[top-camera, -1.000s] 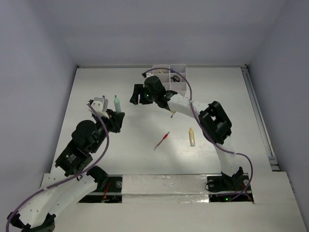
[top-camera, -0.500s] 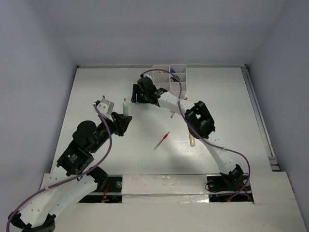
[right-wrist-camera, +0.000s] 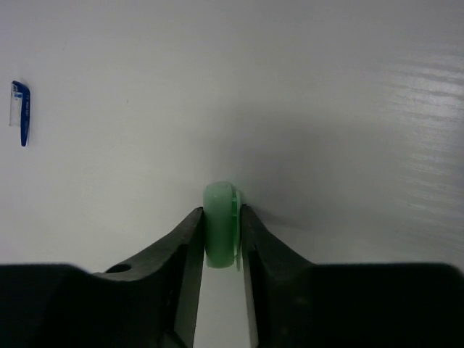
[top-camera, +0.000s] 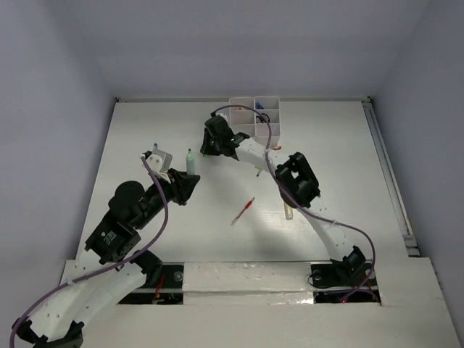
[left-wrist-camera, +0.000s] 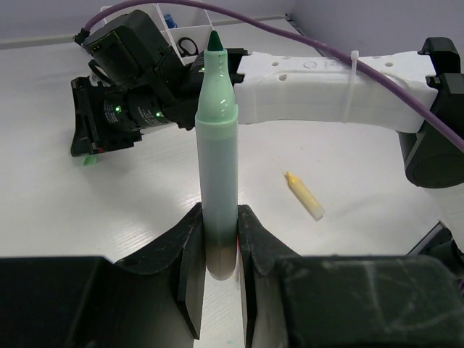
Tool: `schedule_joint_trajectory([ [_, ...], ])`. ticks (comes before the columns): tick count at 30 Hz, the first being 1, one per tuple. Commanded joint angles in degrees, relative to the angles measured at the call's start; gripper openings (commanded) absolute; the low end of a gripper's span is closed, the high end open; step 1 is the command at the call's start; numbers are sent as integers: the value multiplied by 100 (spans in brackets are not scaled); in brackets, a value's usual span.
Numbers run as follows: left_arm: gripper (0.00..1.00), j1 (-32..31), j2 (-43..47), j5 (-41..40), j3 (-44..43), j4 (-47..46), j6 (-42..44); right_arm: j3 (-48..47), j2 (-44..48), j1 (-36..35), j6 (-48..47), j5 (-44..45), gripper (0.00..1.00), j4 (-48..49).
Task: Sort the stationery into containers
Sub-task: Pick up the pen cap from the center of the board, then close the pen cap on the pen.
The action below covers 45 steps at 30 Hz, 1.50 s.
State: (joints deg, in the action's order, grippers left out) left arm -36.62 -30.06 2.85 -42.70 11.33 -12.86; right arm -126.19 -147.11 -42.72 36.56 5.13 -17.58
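Note:
My left gripper [left-wrist-camera: 217,217] is shut on the lower end of a pale-green marker [left-wrist-camera: 217,145], which stands upright and uncapped with its dark green tip up. In the top view the marker [top-camera: 190,161] stands above the left gripper [top-camera: 188,178], left of centre. My right gripper [right-wrist-camera: 221,217] is shut on a small green cap [right-wrist-camera: 220,225] just above the table. In the top view the right gripper [top-camera: 206,147] is close to the marker's upper right. The white six-compartment tray [top-camera: 255,116] stands at the back with scissors inside.
A red pen [top-camera: 243,211] lies mid-table. A cream tube [top-camera: 288,211] is partly under the right arm. A yellow tube [left-wrist-camera: 304,196] lies below the right arm's white link. A small blue piece [right-wrist-camera: 20,112] lies on the table, left of the right gripper.
My left gripper has moved right with the marker. My right gripper has swung left and nearer to it, so cap and marker tip are now closer together.

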Motion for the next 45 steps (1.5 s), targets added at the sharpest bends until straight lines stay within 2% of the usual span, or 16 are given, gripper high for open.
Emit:
schedule_joint_trajectory([
  [1, 0, 23, 53, 145, 60, -395, 65, -81, -125, -8, 115, -12, 21, -26],
  [2, 0, 23, 36, 145, 51, -395, 56, -38, -99, -8, 115, -12, 16, -26],
  [3, 0, 23, 10, 293, 51, -421, 65, 24, -55, -8, 115, -20, 6, 105],
  [5, 0, 23, -43, 417, 42, -456, 12, 225, 216, -8, 89, -108, 1, 412],
  [8, 0, 23, -148, 593, -10, -544, -41, 700, 647, -8, -16, -458, 0, 1176],
  [11, 0, 76, -254, 743, -142, -676, -164, 1209, 1455, -8, -227, -890, 0, 1757],
  [12, 0, 76, -272, 787, -168, -763, -242, 1428, 2014, -8, -263, -969, 0, 2220],
  [17, 0, 129, -544, 1050, -344, -1133, -620, 3437, 3845, -8, -649, -961, 0, 3155],
  [20, 0, 129, -781, 1454, -414, -1686, -928, 4598, 4915, 62, -606, -1092, 0, 3787],
  [26, 0, 181, -1335, 2472, -669, -2897, -1446, 5955, 6297, 378, -211, -1531, 0, 4841],
  [32, 0, 401, -1941, 3458, -714, -3813, -1965, 6879, 6993, 782, 815, -1918, 0, 5747],
  [37, 0, 454, -1977, 3538, -468, -3999, -2001, 7082, 7257, 835, 1196, -2042, 0, 6390],
  [45, 0, 454, -2135, 3985, -221, -4262, -2220, 7091, 7117, 835, 1731, -2411, 0, 7495],
])
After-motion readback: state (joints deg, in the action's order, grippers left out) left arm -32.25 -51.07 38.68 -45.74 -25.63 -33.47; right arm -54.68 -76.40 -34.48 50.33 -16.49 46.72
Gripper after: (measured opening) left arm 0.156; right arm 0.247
